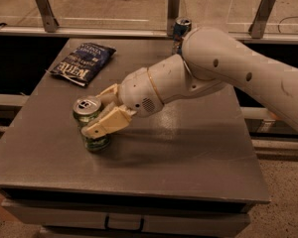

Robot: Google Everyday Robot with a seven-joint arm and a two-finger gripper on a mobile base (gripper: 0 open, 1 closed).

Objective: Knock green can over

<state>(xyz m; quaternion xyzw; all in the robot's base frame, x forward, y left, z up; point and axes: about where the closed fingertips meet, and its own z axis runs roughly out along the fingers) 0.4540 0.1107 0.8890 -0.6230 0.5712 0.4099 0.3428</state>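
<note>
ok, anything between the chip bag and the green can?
No, only bare table lies between the chip bag and the green can in the camera view. The gripper is at the can, jaws apart, one across its front.
</note>
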